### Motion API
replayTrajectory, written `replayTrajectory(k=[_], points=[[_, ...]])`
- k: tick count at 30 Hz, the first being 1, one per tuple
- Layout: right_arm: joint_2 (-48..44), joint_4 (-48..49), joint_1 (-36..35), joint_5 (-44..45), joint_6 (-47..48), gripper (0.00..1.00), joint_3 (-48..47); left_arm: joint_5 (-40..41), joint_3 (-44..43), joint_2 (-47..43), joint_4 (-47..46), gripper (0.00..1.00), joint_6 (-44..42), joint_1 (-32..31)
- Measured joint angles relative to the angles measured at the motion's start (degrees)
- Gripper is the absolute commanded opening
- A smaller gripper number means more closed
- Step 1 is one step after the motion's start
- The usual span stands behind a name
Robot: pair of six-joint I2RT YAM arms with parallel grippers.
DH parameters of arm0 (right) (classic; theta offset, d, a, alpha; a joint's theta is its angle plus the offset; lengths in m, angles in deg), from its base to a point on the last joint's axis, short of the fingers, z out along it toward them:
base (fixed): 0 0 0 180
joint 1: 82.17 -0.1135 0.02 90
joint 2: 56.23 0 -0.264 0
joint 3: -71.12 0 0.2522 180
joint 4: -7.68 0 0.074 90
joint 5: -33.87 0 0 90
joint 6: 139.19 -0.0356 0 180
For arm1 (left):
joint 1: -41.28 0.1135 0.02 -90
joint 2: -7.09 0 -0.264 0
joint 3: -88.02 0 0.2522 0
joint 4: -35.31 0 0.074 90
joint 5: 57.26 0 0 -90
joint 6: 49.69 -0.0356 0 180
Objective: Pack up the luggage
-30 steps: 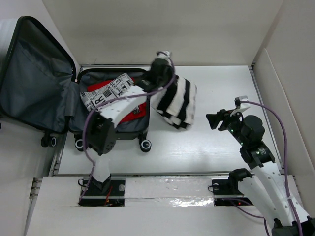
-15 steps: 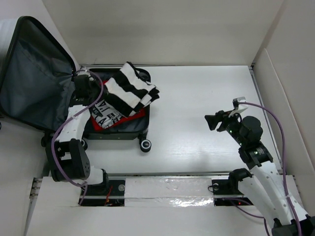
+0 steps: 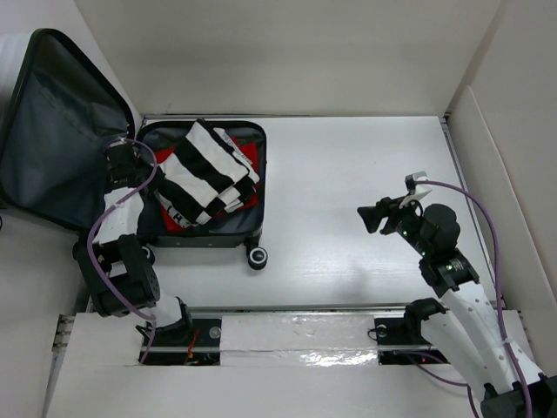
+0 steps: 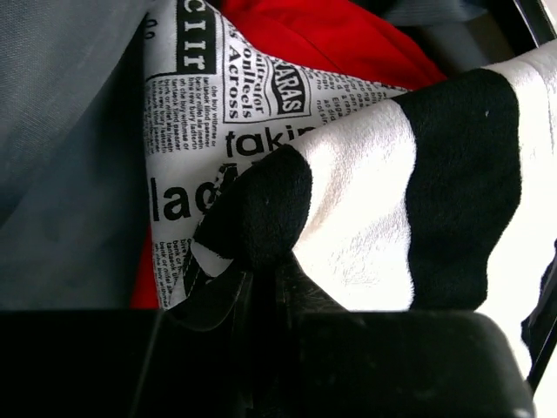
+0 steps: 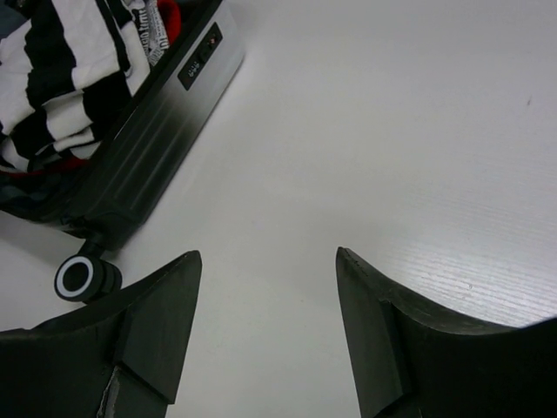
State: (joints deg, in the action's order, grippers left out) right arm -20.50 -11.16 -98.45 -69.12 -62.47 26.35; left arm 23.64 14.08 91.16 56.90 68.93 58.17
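Observation:
The luggage (image 3: 248,228) lies open at the table's left, its grey-lined lid (image 3: 52,139) propped up to the left. A black-and-white striped cloth (image 3: 202,172) lies in its tray over a newspaper-print cloth (image 4: 196,131) and a red cloth (image 4: 348,39). My left gripper (image 3: 146,167) is at the tray's left side, shut on an edge of the striped cloth (image 4: 365,183); in the left wrist view the left gripper (image 4: 265,279) pinches a black fold. My right gripper (image 3: 374,215) is open and empty above bare table, right of the luggage (image 5: 165,113); it also shows in the right wrist view (image 5: 268,257).
White walls enclose the table at the back and right (image 3: 487,131). A black caster wheel (image 5: 78,277) sticks out at the luggage's near corner. Bare white table (image 3: 365,157) stretches between the luggage and the right arm.
My left gripper has carried the striped cloth from the table right of the luggage leftward into the tray, ending at the tray's left side. The right arm has barely moved.

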Motion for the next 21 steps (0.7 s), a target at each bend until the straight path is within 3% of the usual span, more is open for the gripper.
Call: replayTrajectory(k=[2,3,6,11,14,15,18,19,20,21], points=[[0.3,0.2,-0.1,-0.4,0.0,0.66,0.0,0.7,-0.3,0.2,0.2,0.00,0.3,0.0],[0.5,0.6,-0.2,-0.5,0.0,0.56,0.0,1.0,-0.4,0.0,0.2,0.00,0.4,0.0],[2.4,2.2,-1.3,-1.0,-0.2,0.44,0.0,3.6,-0.6,-0.4,0.7,0.00,1.0,0.0],[8.0,4.0,-8.9,0.3,-1.0,0.45,-1.3,6.8,0.3,-0.9,2.0,0.00,2.2,1.0],[11.4,4.7,-15.2,2.9,-1.0,0.52,-3.9,7.9,2.6,-2.3,1.9,0.01,2.6,1.5],[12.4,5.3,-17.1,3.9,-0.8,0.59,-4.8,8.3,3.2,-2.6,2.2,0.21,2.7,1.6],[13.8,7.3,-20.1,6.2,-0.2,0.70,-5.8,9.7,3.2,-2.6,2.9,0.53,2.4,1.7],[14.1,8.0,-20.6,7.0,0.1,0.71,-5.8,10.1,3.1,-2.6,3.3,0.61,2.4,1.7],[14.6,8.7,-20.6,7.6,0.1,0.71,-5.8,10.6,3.0,-2.6,3.7,0.62,2.1,1.9],[15.2,9.6,-20.6,8.2,0.1,0.65,-5.7,11.0,3.0,-2.9,4.1,0.62,2.1,2.0]])
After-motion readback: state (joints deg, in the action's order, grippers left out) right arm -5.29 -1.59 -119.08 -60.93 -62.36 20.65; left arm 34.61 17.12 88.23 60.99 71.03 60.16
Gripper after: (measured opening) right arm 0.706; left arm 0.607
